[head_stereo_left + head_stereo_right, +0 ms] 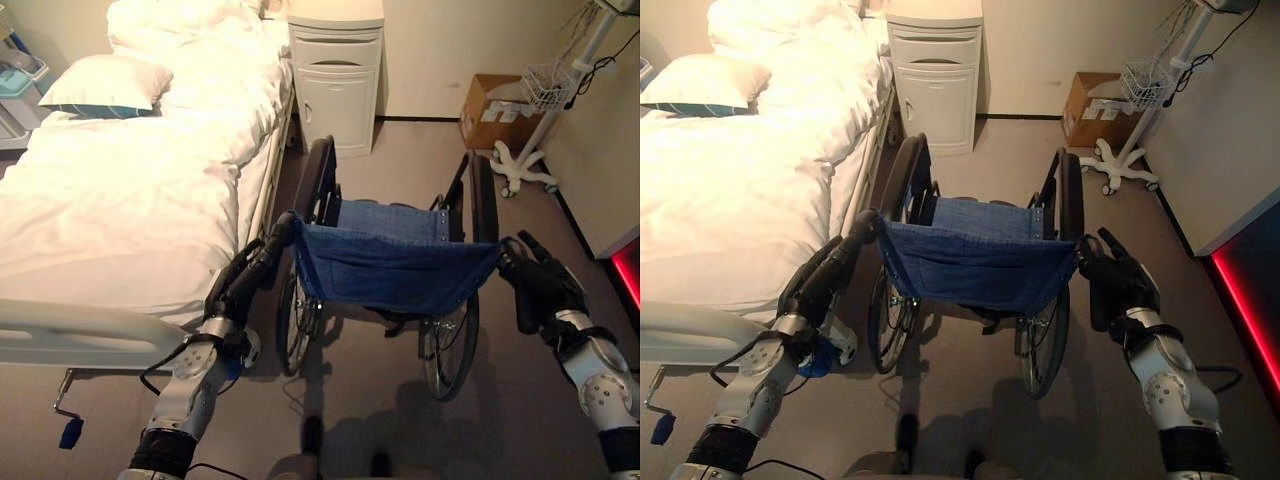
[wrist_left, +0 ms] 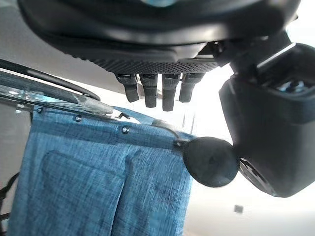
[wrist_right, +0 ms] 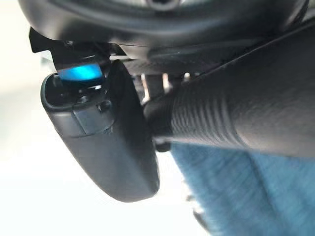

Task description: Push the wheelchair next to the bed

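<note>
- Beside the bed (image 1: pixel 120 200), just off its right edge, stands the wheelchair (image 1: pixel 390 260), its blue sling back turned toward me and its big wheels on the floor (image 1: pixel 400 420). It is close to the mattress side but, as I judge it, not yet fully drawn up along the bed.
- My left hand (image 1: pixel 245 280) reaches forward to the left push handle (image 2: pixel 210 161). In the left wrist view the handle's round dark end sits between my thumb and my fingers (image 2: pixel 150 91), which hang down only slightly bent, not wrapped round the grip. I read this hand as relaxed, resting against the handle rather than clasping it.
- My right hand (image 1: pixel 540 285) is on the right push handle (image 3: pixel 236 120). In the right wrist view the ribbed grip runs straight through the palm with the thumb lying alongside, so I take this hand to be open round the handle.
- Holding both handles would let me steer: an even push rolls the chair straight, more on one side swings it toward the bed.
- A white bedside cabinet (image 1: pixel 335 75) stands ahead by the head of the bed, and a cardboard box (image 1: pixel 495 110) and a white wheeled stand (image 1: pixel 535 130) sit off to the right, well apart from the chair.
- My judgement: the next push wants a slight lean to the left, with care that the left wheel does not catch the bed frame.
</note>
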Tool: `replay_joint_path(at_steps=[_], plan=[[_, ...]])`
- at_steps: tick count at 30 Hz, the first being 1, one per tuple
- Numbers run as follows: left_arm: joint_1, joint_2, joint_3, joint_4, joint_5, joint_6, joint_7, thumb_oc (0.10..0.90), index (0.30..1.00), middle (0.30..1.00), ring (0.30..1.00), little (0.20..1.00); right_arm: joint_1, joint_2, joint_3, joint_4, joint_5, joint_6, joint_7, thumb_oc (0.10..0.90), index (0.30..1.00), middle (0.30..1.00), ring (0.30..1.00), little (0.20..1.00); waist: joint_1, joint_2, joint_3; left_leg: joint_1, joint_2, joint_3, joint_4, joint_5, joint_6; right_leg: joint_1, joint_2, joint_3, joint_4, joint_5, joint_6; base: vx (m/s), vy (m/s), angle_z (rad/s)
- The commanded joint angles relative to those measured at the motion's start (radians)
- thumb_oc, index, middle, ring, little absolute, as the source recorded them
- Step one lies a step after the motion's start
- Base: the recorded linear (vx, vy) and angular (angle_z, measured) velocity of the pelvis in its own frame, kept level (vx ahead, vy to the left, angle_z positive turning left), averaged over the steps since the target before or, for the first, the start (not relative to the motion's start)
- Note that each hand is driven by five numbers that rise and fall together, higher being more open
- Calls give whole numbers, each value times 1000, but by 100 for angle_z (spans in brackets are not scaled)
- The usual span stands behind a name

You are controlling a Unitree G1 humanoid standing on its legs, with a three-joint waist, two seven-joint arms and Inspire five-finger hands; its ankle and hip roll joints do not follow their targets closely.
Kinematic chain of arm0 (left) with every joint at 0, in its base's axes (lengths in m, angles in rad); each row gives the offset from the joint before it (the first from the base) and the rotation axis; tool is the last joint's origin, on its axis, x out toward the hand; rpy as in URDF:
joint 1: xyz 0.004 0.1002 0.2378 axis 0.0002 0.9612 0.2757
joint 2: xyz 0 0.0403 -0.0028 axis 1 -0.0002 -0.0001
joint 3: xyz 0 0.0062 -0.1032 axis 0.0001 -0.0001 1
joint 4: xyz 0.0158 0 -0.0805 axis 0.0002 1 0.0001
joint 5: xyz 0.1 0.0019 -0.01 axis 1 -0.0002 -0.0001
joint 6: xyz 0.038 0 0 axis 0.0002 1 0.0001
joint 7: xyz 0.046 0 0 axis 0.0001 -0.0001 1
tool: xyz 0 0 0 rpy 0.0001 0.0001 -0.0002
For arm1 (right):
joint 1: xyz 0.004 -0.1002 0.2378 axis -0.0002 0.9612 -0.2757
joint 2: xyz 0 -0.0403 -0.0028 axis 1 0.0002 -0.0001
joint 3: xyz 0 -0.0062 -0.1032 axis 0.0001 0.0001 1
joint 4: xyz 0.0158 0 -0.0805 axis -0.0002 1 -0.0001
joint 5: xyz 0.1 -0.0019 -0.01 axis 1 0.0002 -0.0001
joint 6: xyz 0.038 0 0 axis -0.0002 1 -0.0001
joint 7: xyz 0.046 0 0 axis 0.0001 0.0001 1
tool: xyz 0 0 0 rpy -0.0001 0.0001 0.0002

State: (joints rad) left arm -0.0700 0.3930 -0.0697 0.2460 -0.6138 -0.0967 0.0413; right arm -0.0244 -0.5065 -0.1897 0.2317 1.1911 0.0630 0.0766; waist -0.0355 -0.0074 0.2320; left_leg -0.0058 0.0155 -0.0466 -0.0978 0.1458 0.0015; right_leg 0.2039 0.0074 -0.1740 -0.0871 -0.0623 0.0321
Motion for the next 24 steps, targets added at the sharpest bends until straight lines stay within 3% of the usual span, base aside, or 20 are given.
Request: replay_joint_path(at_steps=[1, 3, 4, 6, 8, 11, 12, 13, 15, 16, 17, 18, 19, 24], plan=[[0, 12, 41, 1, -57, -169, 5, 800, 900, 900, 900, 900, -171, 212, -24, -120, 490, -107, 330, 800, 900, 900, 900, 900, 69, -35, -122, 114, -35, 35, 17, -121, 8, -102, -69, 80, 32, 139, 56, 0, 0, 0], [24, -14, 48, 32, -145, -208, -18, 800, 900, 900, 900, 900, -145, 259, -33, -86, 587, -97, 387, 800, 900, 900, 900, 900, 71, -34, -124, 115, -38, 34, 17, -124, 12, -102, -69, 80, 31, 140, 56, 0, 0, 0], [53, -52, 63, 56, -263, -239, -58, 800, 900, 900, 900, 900, -125, 289, -43, -44, 644, -75, 449, 800, 900, 900, 900, 900, 72, -35, -125, 114, -39, 35, 17, -127, 15, -103, -70, 81, 29, 141, 54, 0, 0, 0], [87, -107, 91, 85, -494, -234, -135, 800, 900, 900, 900, 900, -102, 313, -59, 13, 716, -50, 518, 800, 900, 900, 900, 900, 73, -37, -126, 114, -40, 36, 17, -130, 17, -102, -70, 80, 27, 141, 53, 0, 0, 0], [111, -148, 116, 119, -651, -196, -225, 800, 900, 900, 900, 900, -87, 332, -70, 58, 756, -34, 562, 800, 900, 900, 900, 900, 71, -39, -127, 116, -40, 40, 16, -134, 17, -103, -71, 80, 27, 141, 53, 3, 2, 7], [131, -217, 154, 215, -991, -23, -398, 800, 900, 900, 900, 900, -65, 376, -108, 171, 781, 38, 642, 800, 900, 900, 900, 900, 64, -39, -128, 117, -41, 45, 16, -138, 17, -105, -71, 81, 27, 142, 55, -1, 1, 7], [130, -235, 184, 266, -1053, 26, -441, 800, 900, 900, 900, 900, -62, 383, -130, 235, 781, 98, 694, 800, 900, 900, 900, 900, 61, -40, -130, 118, -41, 47, 14, -140, 17, -105, -70, 83, 26, 142, 56, 0, 0, 0], [129, -239, 191, 277, -1058, 33, -448, 800, 900, 900, 900, 900, -63, 384, -135, 248, 781, 108, 703, 800, 900, 900, 900, 900, 60, -40, -131, 118, -41, 48, 14, -140, 17, -105, -70, 83, 26, 142, 56, 6, -3, 5], [117, -261, 253, 361, -1085, 143, -518, 800, 900, 900, 900, 900, -60, 412, -181, 346, 781, 228, 812, 800, 900, 900, 900, 900, 56, -42, -135, 122, -40, 52, 13, -145, 17, -103, -69, 86, 24, 141, 59, 12, -3, 6], [116, -262, 258, 366, -1083, 162, -522, 800, 900, 900, 900, 900, -60, 416, -187, 355, 781, 243, 823, 800, 900, 900, 900, 900, 55, -42, -136, 123, -40, 53, 13, -146, 16, -103, -69, 86, 24, 141, 60, 0, 0, 0], [110, -266, 272, 425, -1062, 212, -580, 800, 900, 900, 900, 900, -49, 416, -200, 447, 781, 329, 890, 800, 900, 900, 900, 900, 52, -43, -140, 128, -41, 53, 13, -149, 17, -101, -67, 90, 22, 141, 60, 14, 0, 4], [108, -266, 274, 431, -1059, 220, -586, 800, 900, 900, 900, 900, -51, 412, -202, 458, 781, 339, 895, 800, 900, 900, 900, 900, 52, -43, -139, 128, -41, 53, 13, -150, 17, -100, -67, 90, 21, 141, 60, 23, 4, 7], [104, -270, 279, 476, -1025, 267, -633, 800, 900, 900, 900, 900, -48, 417, -215, 535, 781, 399, 905, 800, 900, 900, 900, 900, 49, -40, -142, 134, -43, 52, 13, -153, 19, -96, -64, 98, 17, 143, 60, 16, 9, 8], [95, -291, 302, 606, -920, 303, -655, 800, 900, 900, 900, 900, -43, 418, -224, 668, 781, 464, 761, 800, 900, 900, 900, 900, 43, -35, -145, 144, -44, 57, 14, -156, 24, -92, -61, 111, 14, 151, 61, 7, 11, -2]])
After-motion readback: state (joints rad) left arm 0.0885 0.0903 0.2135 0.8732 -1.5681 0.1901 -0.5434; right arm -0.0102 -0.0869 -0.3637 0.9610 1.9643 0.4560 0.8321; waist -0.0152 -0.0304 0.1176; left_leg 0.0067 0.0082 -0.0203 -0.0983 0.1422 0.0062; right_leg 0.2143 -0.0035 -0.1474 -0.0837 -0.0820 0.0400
